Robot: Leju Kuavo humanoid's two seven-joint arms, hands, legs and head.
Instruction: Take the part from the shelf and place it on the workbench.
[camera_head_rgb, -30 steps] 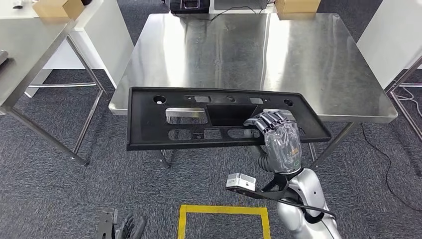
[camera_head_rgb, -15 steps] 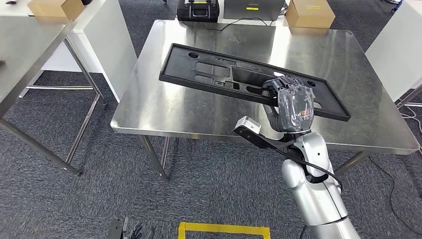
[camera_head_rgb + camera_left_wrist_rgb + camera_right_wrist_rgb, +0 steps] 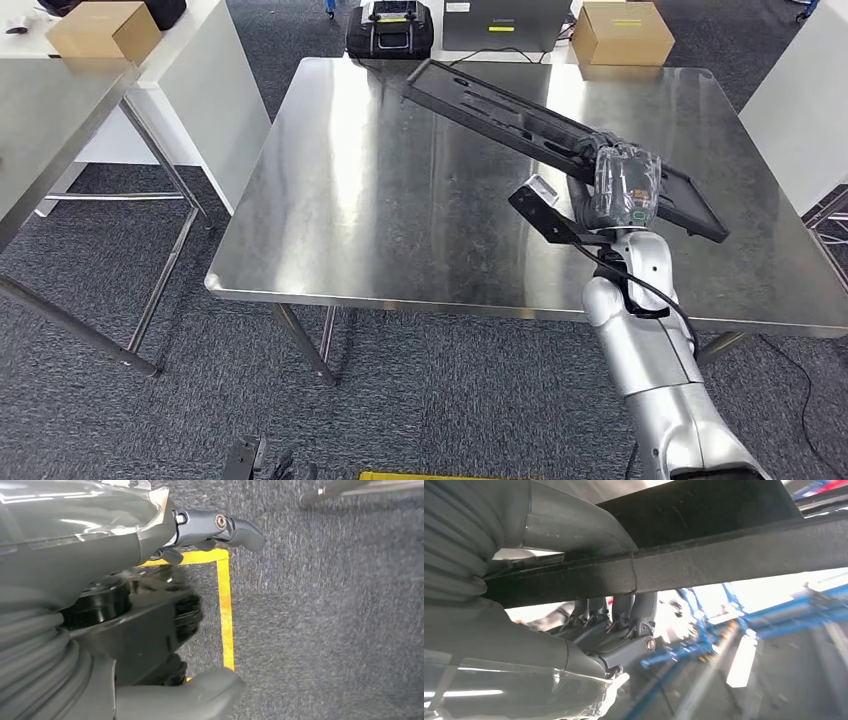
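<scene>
The part (image 3: 500, 100) is a long black plastic panel with several cut-outs. My right hand (image 3: 625, 185) grips it near one end and holds it tilted in the air above the steel workbench (image 3: 400, 200), its far end toward the bench's back edge. In the right wrist view the panel's edge (image 3: 724, 560) crosses the picture, with the fingers (image 3: 624, 615) wrapped around it from the other side. My left hand (image 3: 150, 550) hangs low over the carpet with its fingers (image 3: 225, 527) and thumb apart, holding nothing.
At the workbench's back edge stand a cardboard box (image 3: 625, 32), a black case (image 3: 390, 25) and a grey unit (image 3: 505, 15). A second steel table (image 3: 50, 110) with a cardboard box (image 3: 100, 28) stands to the left. Yellow floor tape (image 3: 226, 610) lies below me.
The whole view has shifted as I came closer to the workbench. My right hand has carried the panel from the bench's near edge to above its far right part, turning it slantwise.
</scene>
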